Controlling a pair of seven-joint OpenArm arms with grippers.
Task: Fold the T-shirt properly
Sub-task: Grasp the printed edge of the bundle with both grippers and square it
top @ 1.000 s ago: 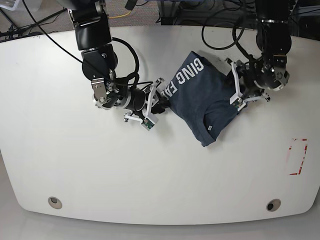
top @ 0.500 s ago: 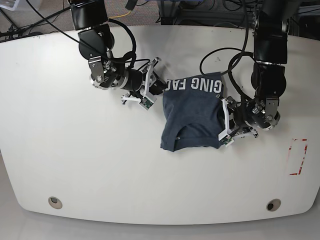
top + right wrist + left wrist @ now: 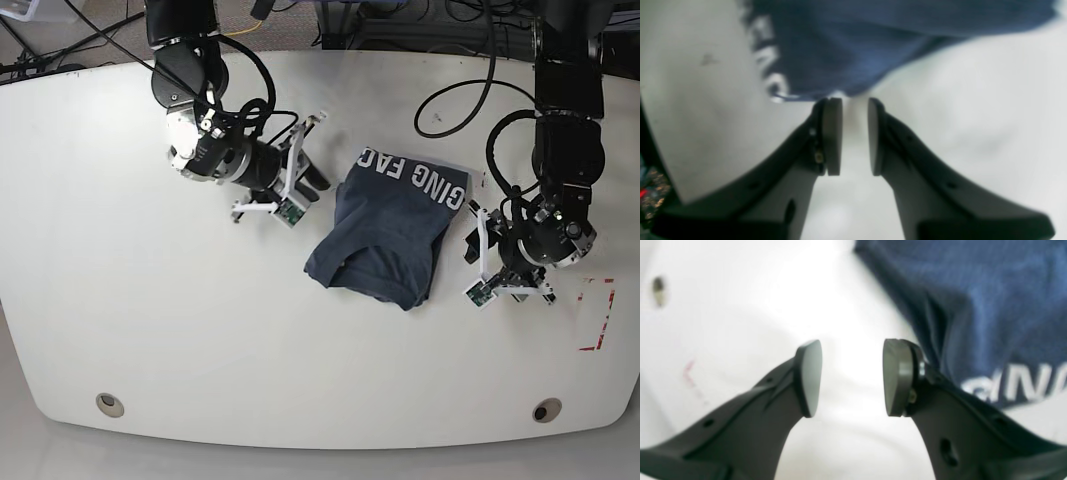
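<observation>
In the base view, the white desk (image 3: 150,330) fills most of the frame, with a round hole (image 3: 110,405) near its lower left edge. At the upper left the right arm reaches down and inward; its right gripper (image 3: 312,180) points toward the middle of the frame and stops just beside the left edge of the cloth. The right wrist view shows its two pads (image 3: 833,136) standing a little apart with bare desk between them, released and grasping nothing, the shirt's corner just beyond their tips.

At the centre lies the T-shirt (image 3: 390,235), a dark navy bundle folded into a rough, slightly tilted rectangle, flat on the desk. White letters reading "GING FAC" run upside down along its upper edge, and the collar shows near the lower left part of the bundle.

To the right, the left arm hangs from the upper right of the frame, and its left gripper (image 3: 475,240) sits just beside the shirt's right edge. The left wrist view shows its pads (image 3: 808,378) well separated over bare desk, released and empty, with the cloth beside one finger.

At the far right a red dashed rectangle (image 3: 597,315) is marked on the desk, and a second hole (image 3: 546,410) sits at the lower right.
</observation>
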